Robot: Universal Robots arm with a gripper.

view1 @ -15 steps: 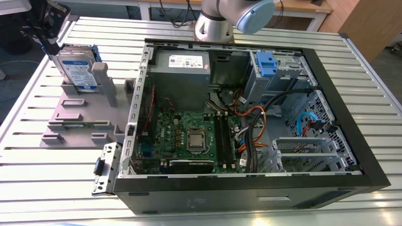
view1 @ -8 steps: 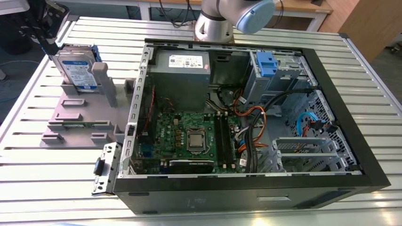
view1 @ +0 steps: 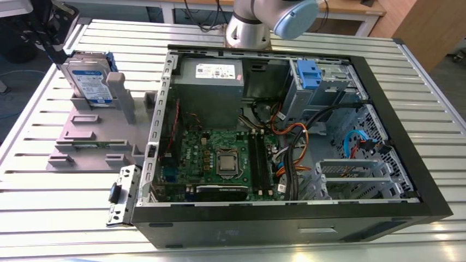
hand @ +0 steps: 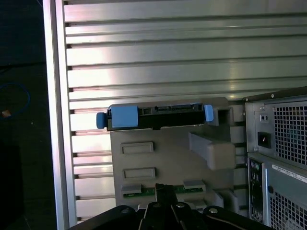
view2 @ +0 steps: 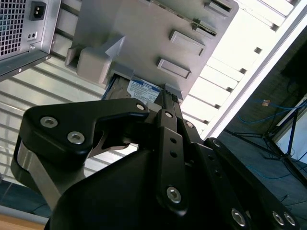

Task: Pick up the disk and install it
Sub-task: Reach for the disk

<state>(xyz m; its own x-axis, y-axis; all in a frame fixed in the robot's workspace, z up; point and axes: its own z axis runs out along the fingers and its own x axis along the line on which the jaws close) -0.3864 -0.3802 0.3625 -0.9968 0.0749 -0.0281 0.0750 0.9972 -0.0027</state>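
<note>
The disk (view1: pixel 89 82) stands on edge in the grey plastic stand (view1: pixel 87 136) at the exterior view's left, its white-and-blue label facing out. Seen edge-on in the first wrist view, the disk (hand: pixel 158 116) has blue carrier tabs at both ends and sits in the stand (hand: pixel 163 163). My gripper (hand: pixel 165 189) is shut with nothing in it, a short way off the stand and apart from the disk. The second wrist view has the gripper (view2: pixel 165 103) close by the disk's label (view2: pixel 143 91), which peeks out beside the stand (view2: pixel 144 33).
An open computer case (view1: pixel 407 180) lies to the right of the stand, holding a grey power supply (view1: pixel 209 82), a blue-tabbed drive cage (view1: pixel 309 73) and a green motherboard (view1: pixel 218 158). A loose metal bracket (view1: pixel 120 194) lies by the case's front left corner. The slatted table's edge (hand: pixel 55 120) runs beside the stand.
</note>
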